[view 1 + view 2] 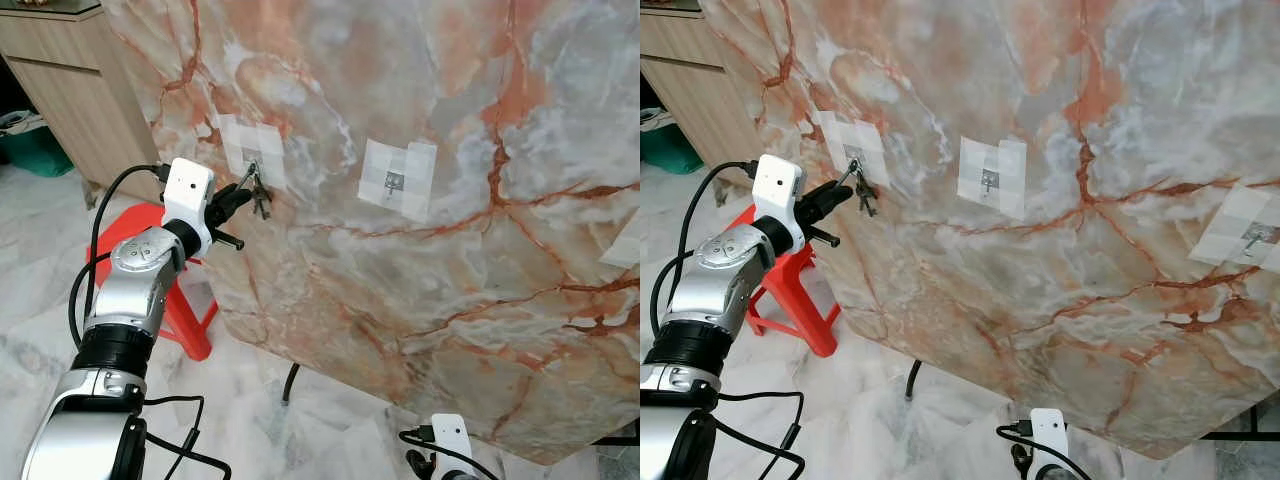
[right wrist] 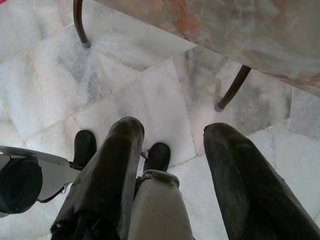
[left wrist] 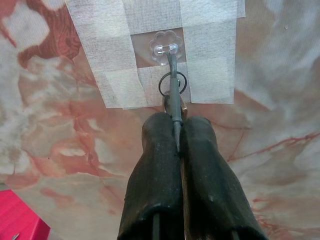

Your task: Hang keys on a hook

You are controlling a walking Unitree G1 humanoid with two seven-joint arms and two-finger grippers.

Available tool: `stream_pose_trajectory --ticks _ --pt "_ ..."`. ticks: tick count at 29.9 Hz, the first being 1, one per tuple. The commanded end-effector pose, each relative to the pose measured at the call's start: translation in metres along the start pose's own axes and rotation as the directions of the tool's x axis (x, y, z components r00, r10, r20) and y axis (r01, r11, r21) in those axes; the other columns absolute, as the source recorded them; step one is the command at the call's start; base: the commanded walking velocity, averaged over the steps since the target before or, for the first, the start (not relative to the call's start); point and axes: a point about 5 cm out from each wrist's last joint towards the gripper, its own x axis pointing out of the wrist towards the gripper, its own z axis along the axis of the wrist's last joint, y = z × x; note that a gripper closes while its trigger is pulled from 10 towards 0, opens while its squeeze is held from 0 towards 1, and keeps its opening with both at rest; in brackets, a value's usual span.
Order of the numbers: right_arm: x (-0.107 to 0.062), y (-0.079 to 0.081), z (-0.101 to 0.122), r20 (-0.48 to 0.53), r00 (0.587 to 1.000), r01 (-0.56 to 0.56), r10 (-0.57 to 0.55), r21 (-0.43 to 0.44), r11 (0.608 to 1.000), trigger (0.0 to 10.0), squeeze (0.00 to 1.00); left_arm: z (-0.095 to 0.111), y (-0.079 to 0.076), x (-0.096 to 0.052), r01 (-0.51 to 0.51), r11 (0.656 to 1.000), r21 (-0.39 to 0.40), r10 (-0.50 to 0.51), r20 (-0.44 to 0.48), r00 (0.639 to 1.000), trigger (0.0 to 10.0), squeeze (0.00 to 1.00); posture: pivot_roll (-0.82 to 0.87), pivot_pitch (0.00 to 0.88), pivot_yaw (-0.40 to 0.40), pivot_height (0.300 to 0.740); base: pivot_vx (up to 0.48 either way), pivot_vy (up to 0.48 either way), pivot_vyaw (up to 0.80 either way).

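Left wrist view shows your left gripper (image 3: 176, 131) with its fingers pressed together on the keys (image 1: 259, 198), the key ring (image 3: 172, 84) lying against the clear hook (image 3: 166, 48) taped to the marble slab (image 1: 480, 280) toward its left edge, though whether the ring has seated over the hook cannot be told. You appear to be at the hanging step itself; the next move calls for confirming the ring is caught, then parting the fingers and drawing straight back without dragging the tape. Your right gripper (image 2: 170, 150) hangs idle, fingers apart and empty, over the tiled floor (image 2: 150, 75).
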Motion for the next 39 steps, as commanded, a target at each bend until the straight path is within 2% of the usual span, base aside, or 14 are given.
stream_pose_trajectory --ticks 1,15,34,35,36,38,39 --pt "0.0003 0.0014 0.0007 0.001 1.0 -0.001 0.0 0.017 1.0 10.0 0.0 0.0061 0.0033 0.0001 -0.009 0.999 0.038 0.009 0.013 1.0 10.0 0.0 0.1 0.061 0.027 0.74 0.0 0.0 0.0" --pt "0.0003 0.0013 0.001 0.005 1.0 -0.004 0.003 0.024 1.0 10.0 0.0 0.0023 0.0016 0.0035 -0.046 0.998 0.039 0.046 -0.005 0.999 10.0 0.0 0.09 0.062 0.027 0.74 0.0 0.0 0.0" --pt "0.0002 0.0019 0.0007 0.007 1.0 -0.008 0.008 0.029 1.0 10.0 0.0 0.0018 0.0004 0.0047 -0.046 0.998 0.04 0.046 -0.002 0.999 10.0 0.0 0.09 0.063 0.028 0.74 0.0 0.0 0.0" --pt "0.0002 0.0018 0.0006 0.007 1.0 -0.008 0.008 0.029 1.0 10.0 0.0 0.0015 0.0003 0.0046 -0.046 0.998 0.039 0.047 -0.003 0.999 10.0 0.57 0.09 0.063 0.028 0.74 0.0 0.0 0.0" --pt "0.0002 0.0017 0.0006 0.007 1.0 -0.008 0.008 0.029 1.0 10.0 0.0 0.0014 0.0003 0.0046 -0.046 0.998 0.038 0.046 -0.003 0.999 10.0 0.57 0.09 0.063 0.028 0.74 0.0 0.0 0.0" --pt "0.0002 0.0017 0.0006 0.007 1.0 -0.008 0.008 0.029 1.0 10.0 0.0 0.0012 0.0005 0.0047 -0.045 0.998 0.034 0.045 -0.003 0.999 10.0 1.0 0.09 0.063 0.028 0.74 0.0 0.0 0.0" --pt "0.0002 0.0017 0.0006 0.007 1.0 -0.008 0.008 0.028 1.0 10.0 0.0 0.0012 0.0005 0.0046 -0.045 0.998 0.033 0.045 -0.003 0.999 10.0 1.0 0.09 0.063 0.028 0.74 0.0 0.0 0.0"
